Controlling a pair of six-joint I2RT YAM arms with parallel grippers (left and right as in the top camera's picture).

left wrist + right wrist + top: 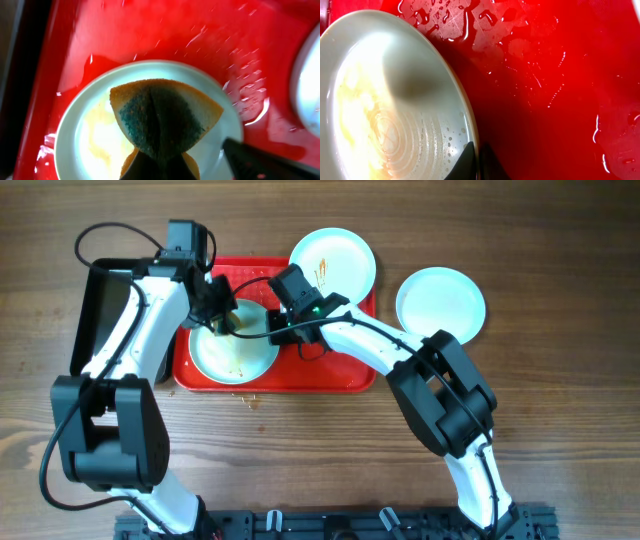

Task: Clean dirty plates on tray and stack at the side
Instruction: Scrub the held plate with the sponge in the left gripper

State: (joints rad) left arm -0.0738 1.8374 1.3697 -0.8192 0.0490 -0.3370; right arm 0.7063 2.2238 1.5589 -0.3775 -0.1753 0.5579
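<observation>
A sauce-smeared plate [232,355] lies on the left of the red tray [335,370]. My left gripper [222,315] is shut on a green-and-orange sponge [162,117] held above this plate [100,145]. My right gripper [281,330] is shut on the plate's right rim [470,150], one finger inside and one outside. A second plate [333,260] with orange streaks sits at the tray's top right corner. A third, clean plate [440,303] lies on the table right of the tray.
A black pan [105,310] stands left of the tray, partly under my left arm. The tray floor [560,75] is wet with water drops. A few drops lie on the wooden table [560,380] below the tray.
</observation>
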